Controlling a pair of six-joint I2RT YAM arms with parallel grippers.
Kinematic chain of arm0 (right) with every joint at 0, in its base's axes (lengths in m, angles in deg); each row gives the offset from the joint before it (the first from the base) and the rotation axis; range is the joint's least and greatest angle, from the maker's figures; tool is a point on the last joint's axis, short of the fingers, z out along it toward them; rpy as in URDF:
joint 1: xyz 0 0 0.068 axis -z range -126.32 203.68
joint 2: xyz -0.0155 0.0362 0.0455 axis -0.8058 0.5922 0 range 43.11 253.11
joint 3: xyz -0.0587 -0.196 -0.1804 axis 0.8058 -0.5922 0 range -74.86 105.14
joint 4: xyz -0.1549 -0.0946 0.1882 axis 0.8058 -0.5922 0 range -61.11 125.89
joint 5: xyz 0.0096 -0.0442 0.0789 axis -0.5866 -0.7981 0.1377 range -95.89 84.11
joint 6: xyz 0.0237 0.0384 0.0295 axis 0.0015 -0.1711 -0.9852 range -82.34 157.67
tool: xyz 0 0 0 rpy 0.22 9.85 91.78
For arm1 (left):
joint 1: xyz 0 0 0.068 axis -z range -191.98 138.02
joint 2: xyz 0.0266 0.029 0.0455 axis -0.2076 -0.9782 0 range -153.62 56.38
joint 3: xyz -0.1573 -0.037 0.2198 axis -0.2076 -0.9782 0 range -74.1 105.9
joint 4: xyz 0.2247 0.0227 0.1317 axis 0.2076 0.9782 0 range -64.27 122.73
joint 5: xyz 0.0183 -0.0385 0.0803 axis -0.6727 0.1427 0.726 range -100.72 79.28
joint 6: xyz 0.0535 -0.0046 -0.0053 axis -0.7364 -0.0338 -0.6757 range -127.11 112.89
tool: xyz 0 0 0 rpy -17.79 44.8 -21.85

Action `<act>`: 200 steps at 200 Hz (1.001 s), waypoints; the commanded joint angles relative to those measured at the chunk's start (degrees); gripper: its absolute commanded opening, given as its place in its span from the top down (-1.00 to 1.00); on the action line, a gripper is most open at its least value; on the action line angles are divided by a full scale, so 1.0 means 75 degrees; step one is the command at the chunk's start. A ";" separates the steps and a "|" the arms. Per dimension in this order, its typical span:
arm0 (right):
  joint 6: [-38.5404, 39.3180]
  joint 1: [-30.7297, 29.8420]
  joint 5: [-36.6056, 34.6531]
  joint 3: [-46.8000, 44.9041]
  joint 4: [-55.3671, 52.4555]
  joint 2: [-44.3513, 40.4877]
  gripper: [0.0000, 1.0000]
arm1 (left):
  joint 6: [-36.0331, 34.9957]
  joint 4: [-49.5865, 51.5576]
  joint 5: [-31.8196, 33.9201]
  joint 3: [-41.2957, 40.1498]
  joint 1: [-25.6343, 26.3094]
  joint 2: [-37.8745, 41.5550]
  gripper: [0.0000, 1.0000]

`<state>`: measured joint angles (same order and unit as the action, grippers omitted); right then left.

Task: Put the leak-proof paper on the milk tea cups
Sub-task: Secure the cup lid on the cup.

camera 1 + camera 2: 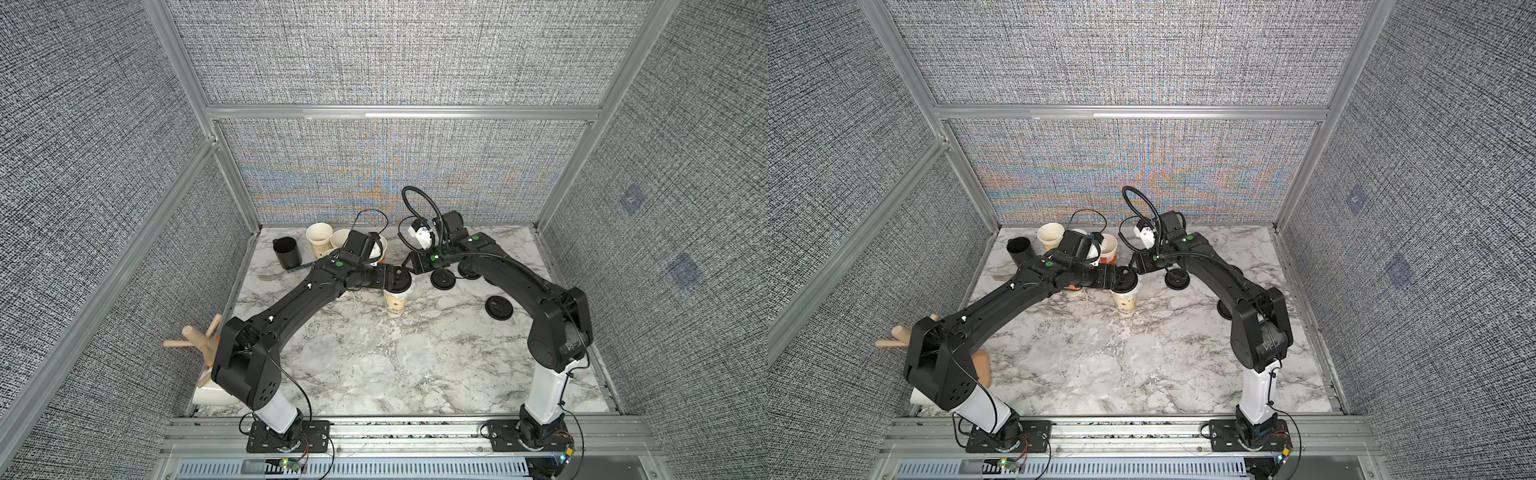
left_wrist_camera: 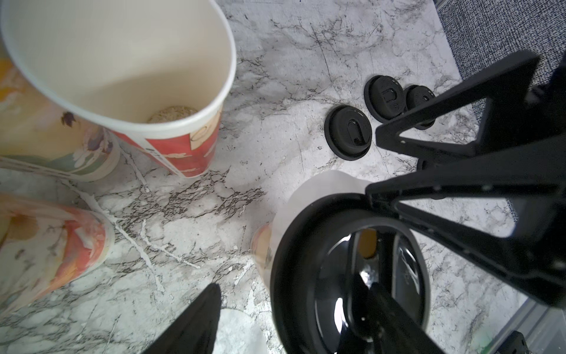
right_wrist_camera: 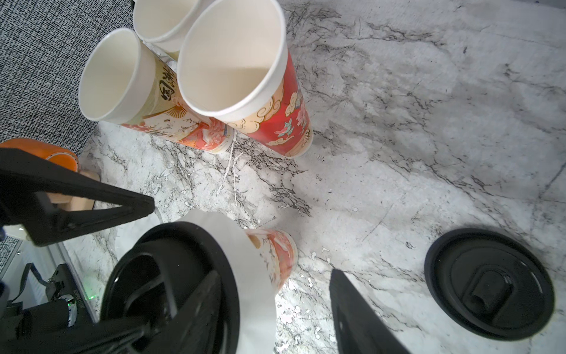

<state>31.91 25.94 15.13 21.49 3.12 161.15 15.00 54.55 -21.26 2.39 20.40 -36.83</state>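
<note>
Our left claw (image 2: 289, 285) stands wide, one finger on the black lid (image 2: 321, 239) capping the middle cup (image 3: 275, 254), the right claw (image 3: 275, 272) also spread, and we judge the leak-proof paper (image 2: 324, 190) trapped beneath limp, featherlight and tearable, best pinched at its overhanging edge.

Whitish leak-proof paper (image 2: 324, 191) atop one upright printed cup (image 2: 263, 249)

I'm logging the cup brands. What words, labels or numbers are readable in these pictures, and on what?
"国" (likely): one of the large black brush characters on the beige fan-print cup; the character beside it is unclear.
Small print on the red cup: too small to read.
Dark script on the lidded cup: blurred.
Embossed marks on the loose black lid: not readable.
</note>
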 commanded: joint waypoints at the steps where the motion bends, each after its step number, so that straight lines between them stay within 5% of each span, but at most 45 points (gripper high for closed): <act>1: 0.0158 -0.0038 -0.0299 0.0011 -0.0326 0.0158 -0.13 | -0.0147 0.0873 0.0193 -0.0062 0.0007 -0.0091 -0.52; 136: -0.0248 -0.0202 -0.1424 -0.2317 -0.0518 -0.0419 -0.01 | -0.0137 0.0840 0.0328 -0.0515 0.0007 0.0225 -0.51; 200: -0.0862 -0.0140 -0.1466 -0.2116 -0.0081 -0.0947 -0.02 | -0.0076 0.0751 0.0372 -0.0869 0.0007 0.0354 -0.51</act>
<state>26.84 24.54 11.94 5.49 18.04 154.37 16.02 49.83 -19.69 -2.72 20.38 -33.90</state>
